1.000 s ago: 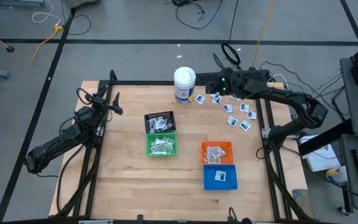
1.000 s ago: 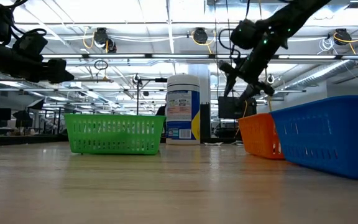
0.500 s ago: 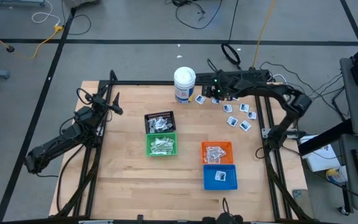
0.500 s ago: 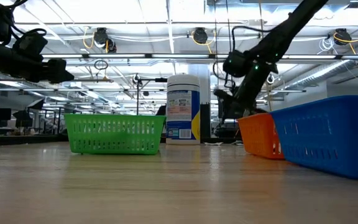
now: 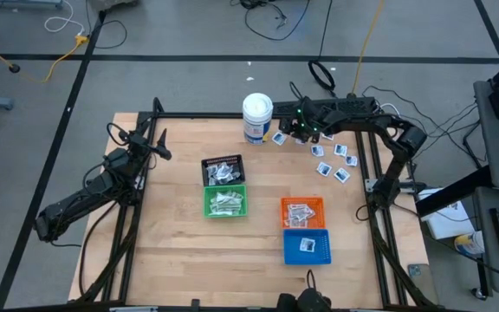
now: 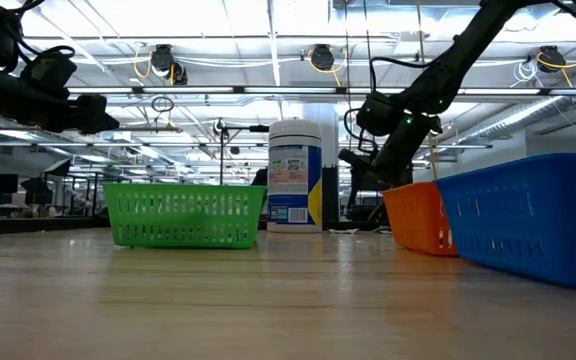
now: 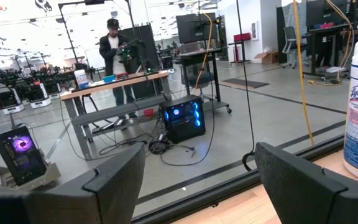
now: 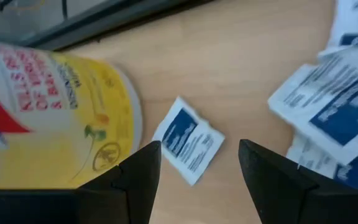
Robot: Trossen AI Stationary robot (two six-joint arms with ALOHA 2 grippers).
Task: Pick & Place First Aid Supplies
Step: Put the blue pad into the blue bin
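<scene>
The right pincer point(image 8: 194, 163) is held spread over a small white packet point(image 8: 188, 140) beside the canister point(image 8: 48, 118). The left pincer point(image 7: 197, 180) is spread too, off to the side.

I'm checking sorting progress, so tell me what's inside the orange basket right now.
From above, the orange basket holds a few white wrapped packets with reddish print. Anything beneath them is covered, and the low view shows only its slotted wall.

We see a white canister point(image 5: 257, 118) upright at the table's point(image 5: 171, 251) far edge, black point(image 5: 222, 169) and green point(image 5: 225, 202) baskets touching, orange point(image 5: 303, 212) and blue point(image 5: 307, 247) baskets touching nearer
</scene>
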